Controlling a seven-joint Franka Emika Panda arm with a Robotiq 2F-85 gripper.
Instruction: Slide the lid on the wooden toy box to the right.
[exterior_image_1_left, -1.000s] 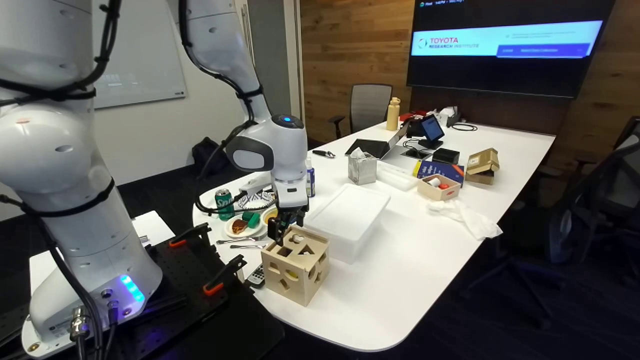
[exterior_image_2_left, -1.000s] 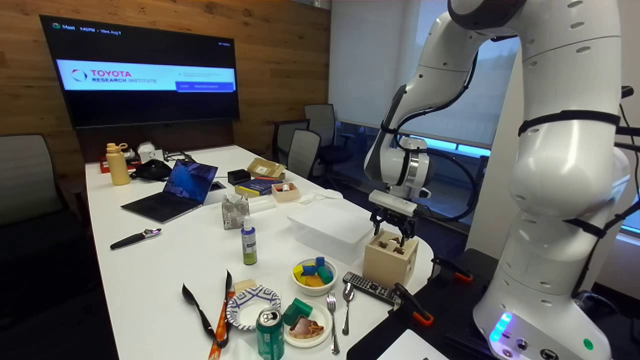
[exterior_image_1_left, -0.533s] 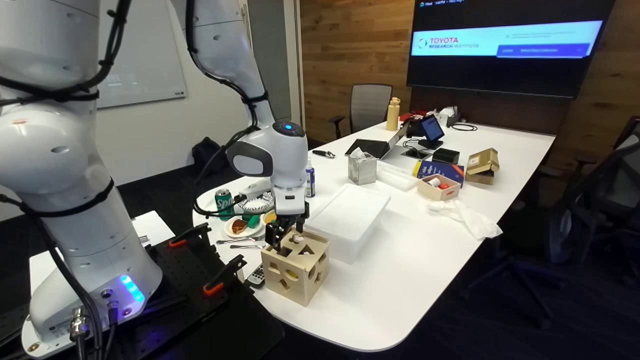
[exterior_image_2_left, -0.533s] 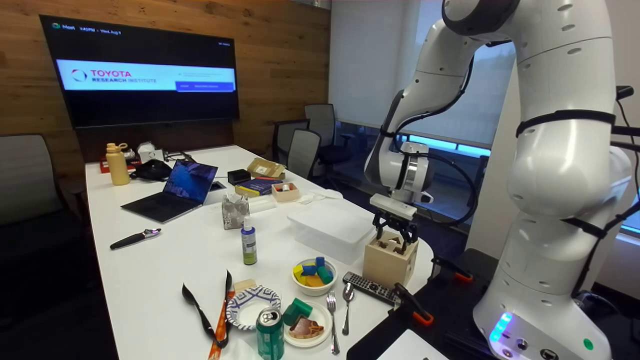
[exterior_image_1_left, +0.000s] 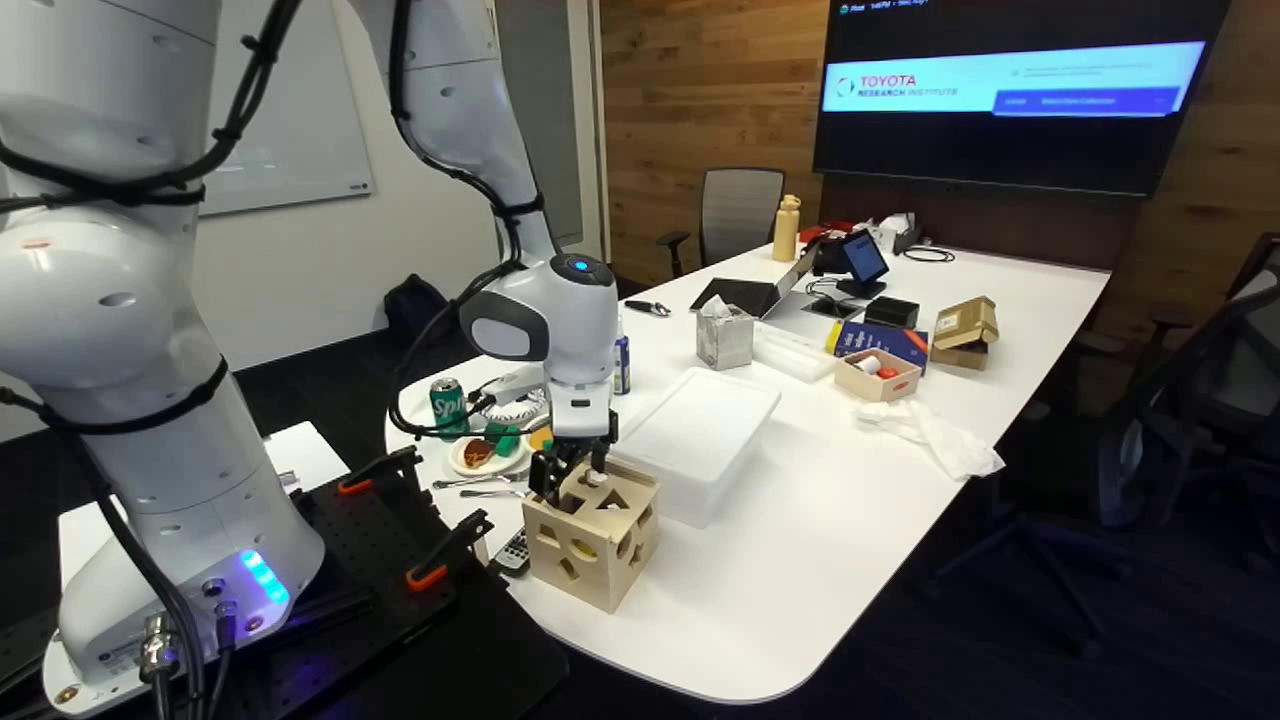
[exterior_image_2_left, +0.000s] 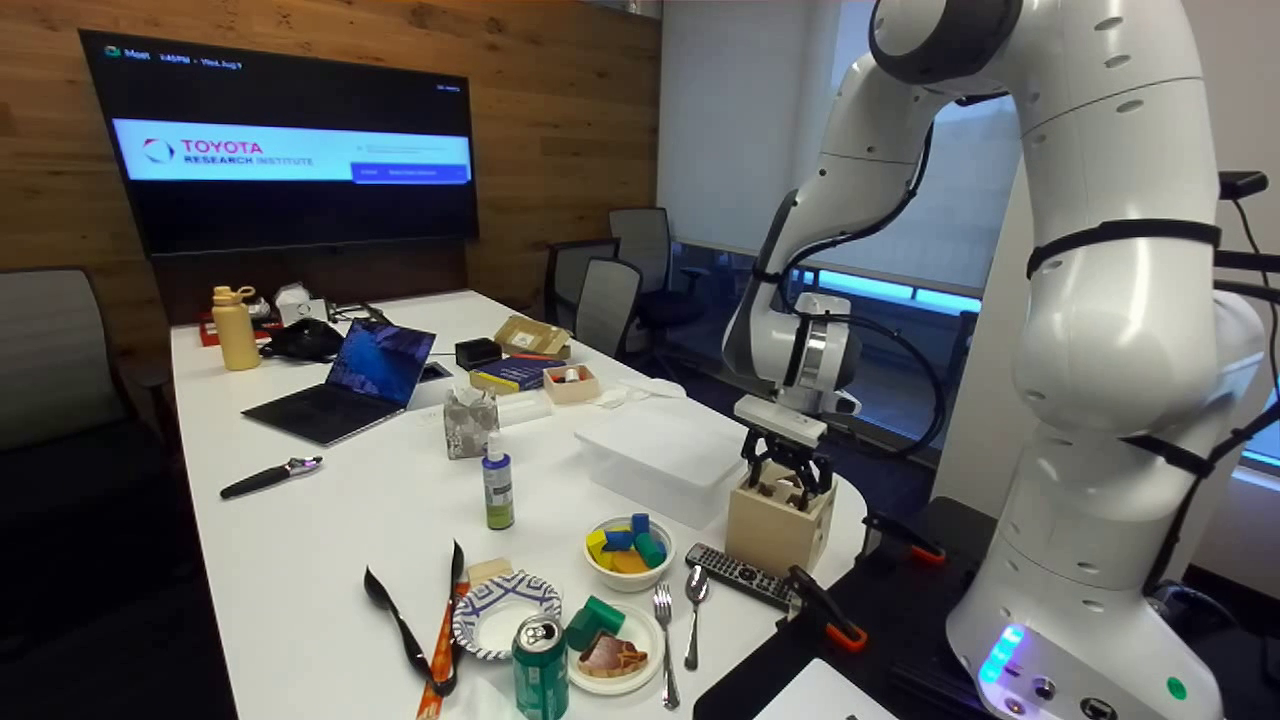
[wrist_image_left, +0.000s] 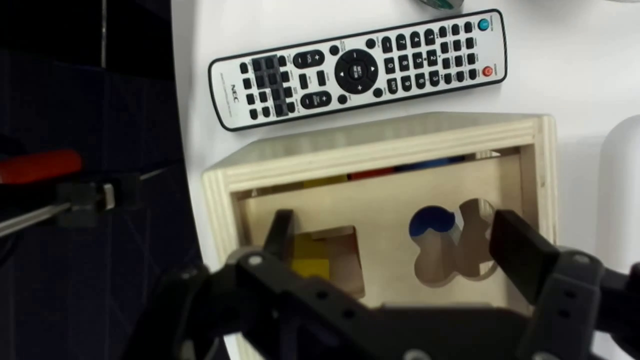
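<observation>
The wooden toy box (exterior_image_1_left: 600, 582), a pale-wood cube with shape holes, stands upright near the table's end; it also shows in an exterior view (exterior_image_2_left: 765, 540) and the wrist view (wrist_image_left: 380, 152). Its lid (wrist_image_left: 385, 235) lies in the top, between the raised rims. A narrow gap along the remote-side rim shows yellow, red and blue blocks inside. My gripper (wrist_image_left: 395, 220) is open over the lid, also in both exterior views (exterior_image_1_left: 575, 478) (exterior_image_2_left: 783, 490). One finger is by the square hole, the other by the rounded hole's edge. Whether the fingertips touch the lid, I cannot tell.
A remote (wrist_image_left: 357, 70) lies close beside the box. A white container (exterior_image_1_left: 695, 430) stands close by on another side. A bowl of blocks (exterior_image_2_left: 630, 582), a spoon (exterior_image_2_left: 692, 635) and a fork (exterior_image_2_left: 665, 650) lie nearby. A clamp (exterior_image_2_left: 830, 610) sits at the robot mount.
My gripper has moved down, its fingertips now at the level of the box's top. The box and the lid have not visibly moved.
</observation>
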